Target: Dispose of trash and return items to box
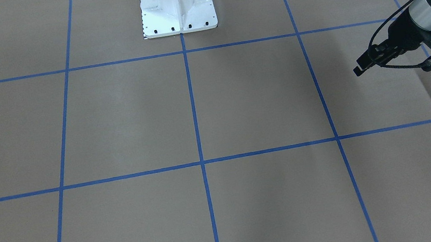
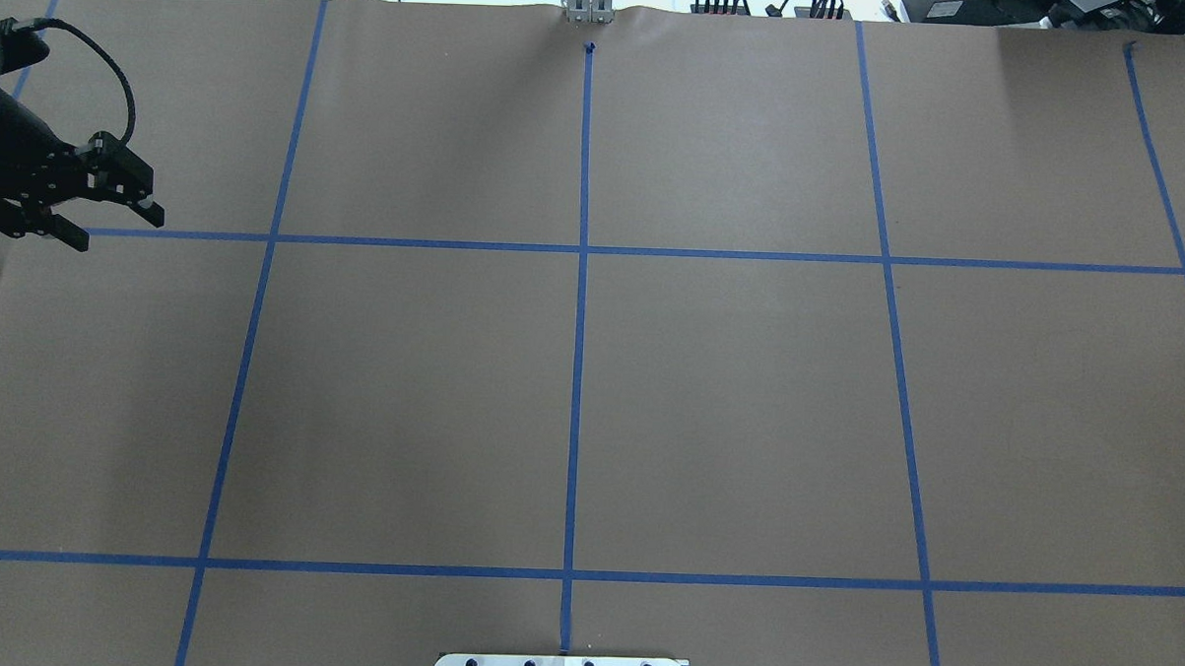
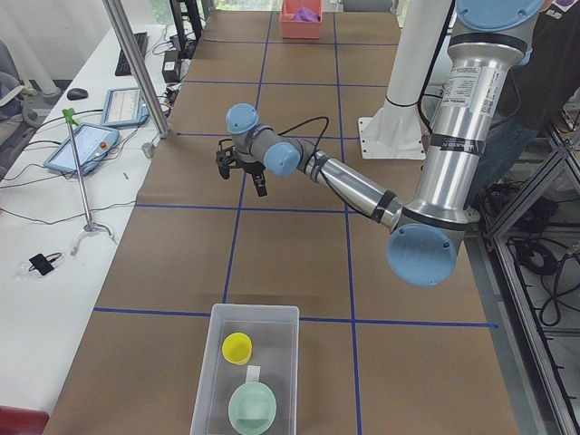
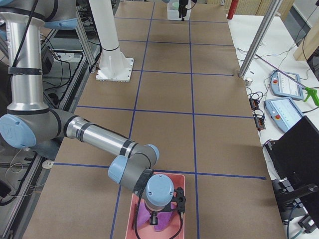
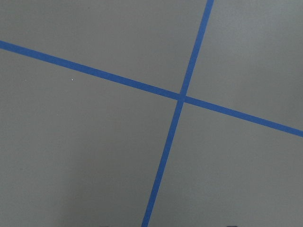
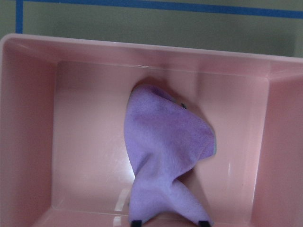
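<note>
The left gripper [image 2: 115, 230] hovers over the table [image 2: 728, 407] with its fingers spread and nothing between them, well apart from the box [image 3: 254, 309] (the yellow cup [image 3: 237, 348] and the green bowl [image 3: 253, 409] sit inside). The right gripper [image 6: 169, 222] hangs over a purple cloth [image 6: 165, 151] in a pink bin [image 6: 28, 118]. Whether it grips the cloth, I cannot tell.
</note>
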Robot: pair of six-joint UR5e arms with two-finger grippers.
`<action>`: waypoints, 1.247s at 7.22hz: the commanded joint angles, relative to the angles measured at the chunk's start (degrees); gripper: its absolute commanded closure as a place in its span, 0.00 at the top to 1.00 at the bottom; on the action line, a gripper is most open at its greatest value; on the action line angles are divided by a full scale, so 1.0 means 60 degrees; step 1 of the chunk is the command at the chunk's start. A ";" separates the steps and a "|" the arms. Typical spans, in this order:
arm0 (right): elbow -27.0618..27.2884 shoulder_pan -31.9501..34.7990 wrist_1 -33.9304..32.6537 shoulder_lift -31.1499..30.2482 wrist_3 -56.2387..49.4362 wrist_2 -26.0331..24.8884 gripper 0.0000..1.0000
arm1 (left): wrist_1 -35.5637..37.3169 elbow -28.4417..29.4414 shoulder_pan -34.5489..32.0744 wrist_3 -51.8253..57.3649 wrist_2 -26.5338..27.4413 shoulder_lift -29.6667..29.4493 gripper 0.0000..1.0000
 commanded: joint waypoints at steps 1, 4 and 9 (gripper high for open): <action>0.0949 -0.0484 0.0106 0.0089 0.1551 0.0519 1.00 | 0.0021 -0.0158 -0.0057 0.0640 -0.0004 0.0166 0.86; 0.3218 -0.2735 0.0121 0.0104 0.4976 0.0989 1.00 | 0.0064 -0.0685 -0.0189 0.1946 0.0490 0.0635 0.86; 0.5190 -0.5247 0.0121 0.0133 0.7377 0.0962 1.00 | 0.0372 -0.0702 -0.0920 0.6073 0.1342 0.1397 0.97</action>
